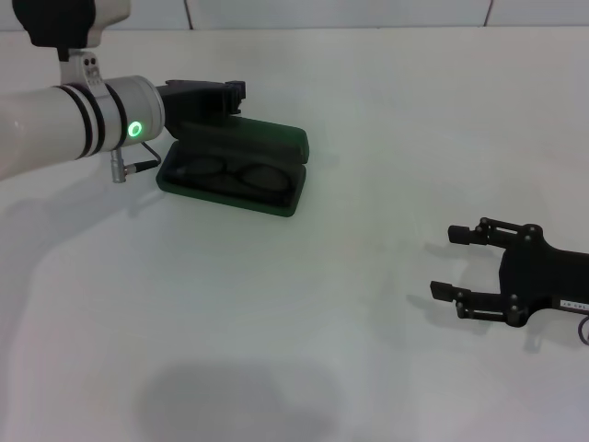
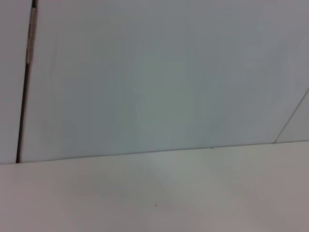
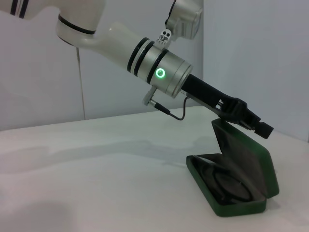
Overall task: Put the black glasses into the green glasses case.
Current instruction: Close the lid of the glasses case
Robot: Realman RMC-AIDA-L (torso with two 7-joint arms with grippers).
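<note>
Nearest me, my right gripper (image 1: 453, 262) hangs above the white table (image 1: 276, 322), fingers spread, holding nothing. Farther off, the black glasses (image 1: 225, 172) lie inside the open green glasses case (image 1: 235, 170). My left gripper (image 3: 258, 126) touches its raised lid; its fingers are closed, but I cannot tell whether they hold it.

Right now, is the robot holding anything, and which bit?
The left pincer is at the raised lid of the green glasses case; a firm hold cannot be told. The black glasses lie inside. The right pincer is open, holding nothing.
</note>
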